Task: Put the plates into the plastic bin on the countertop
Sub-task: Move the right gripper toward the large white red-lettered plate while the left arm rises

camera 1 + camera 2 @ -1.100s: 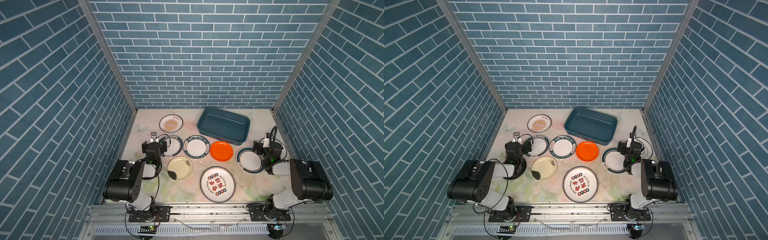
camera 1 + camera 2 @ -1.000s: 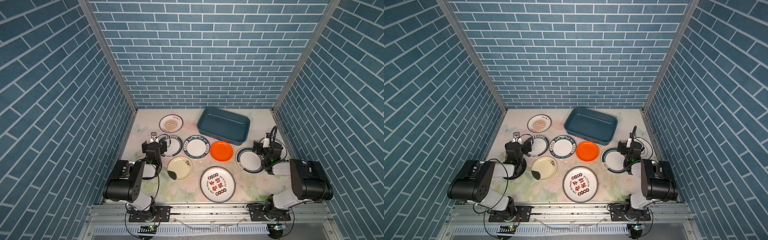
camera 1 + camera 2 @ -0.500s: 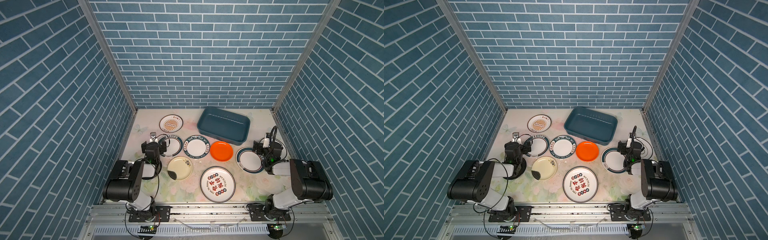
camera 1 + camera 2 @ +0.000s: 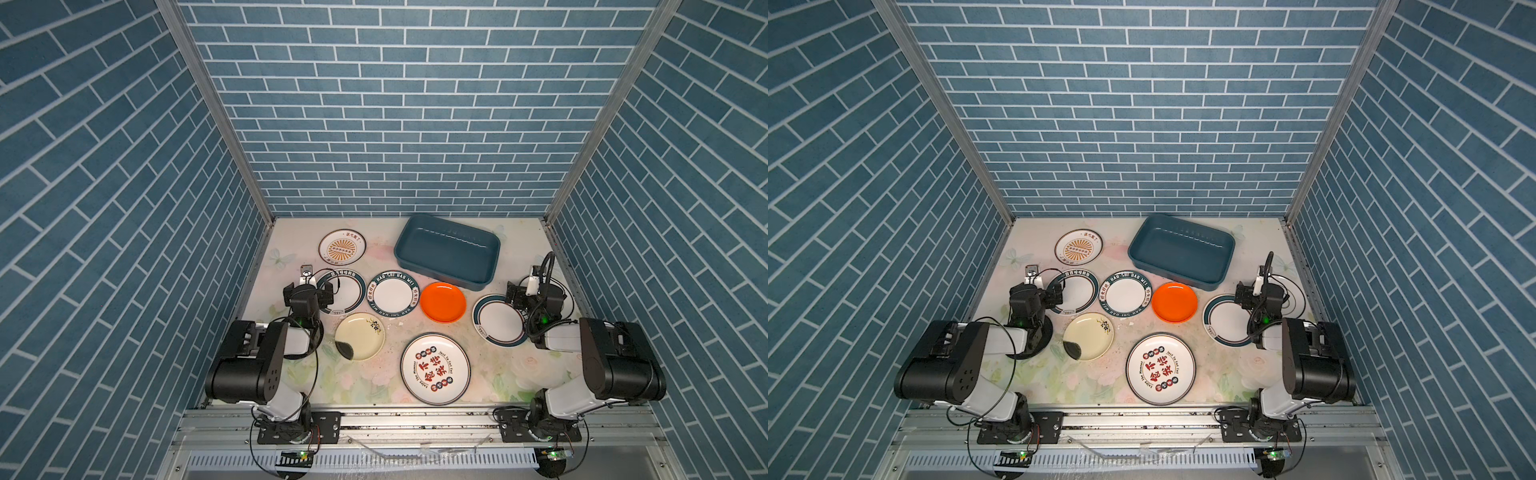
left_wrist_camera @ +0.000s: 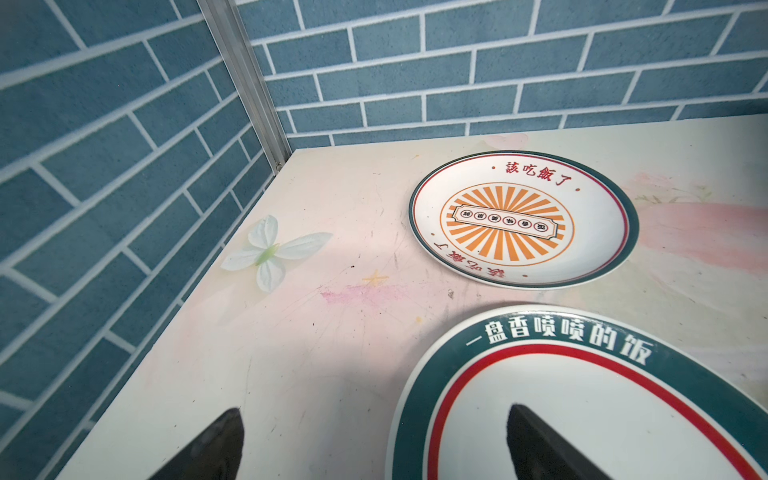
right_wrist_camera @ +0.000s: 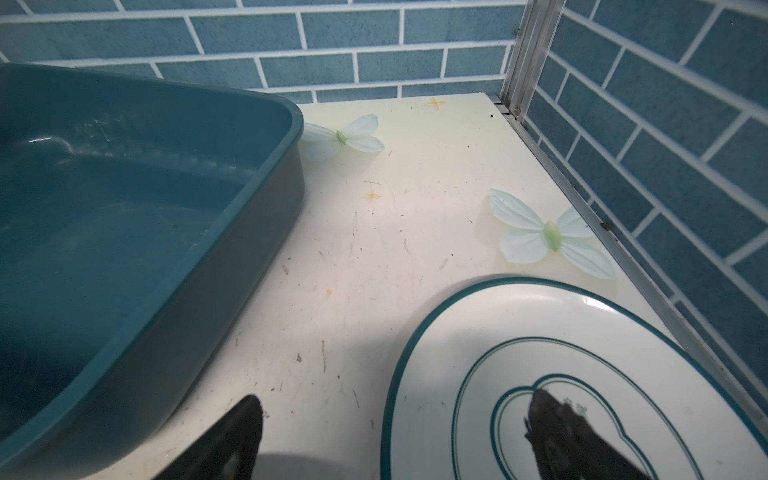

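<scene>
On the flowered table (image 4: pixel 365 386), the left jaws stand spread wide and grasp nothing, poised low across the rim of a green-rimmed lettered plate (image 4: pixel 347 293), one side over the plate and the other over bare table, as the left wrist view shows. Behind it lies a sunburst plate (image 4: pixel 342 247); nearer the camera sits a cream plate (image 4: pixel 359 336). Toward the middle rest a teal-rimmed "HAO SHI" plate (image 4: pixel 393 294), a large plate with red characters (image 4: pixel 435 368) and an orange plate (image 4: pixel 442 302), the last just beside the near wall of the teal plastic bin (image 4: pixel 446 253) at the back. All the plates lie flat outside the bin. Right of the orange plate is a teal-ringed plate (image 4: pixel 496 320). At far right, the right jaws, likewise released and gaping, hover over a clover-outline plate (image 6: pixel 540 374).
</scene>
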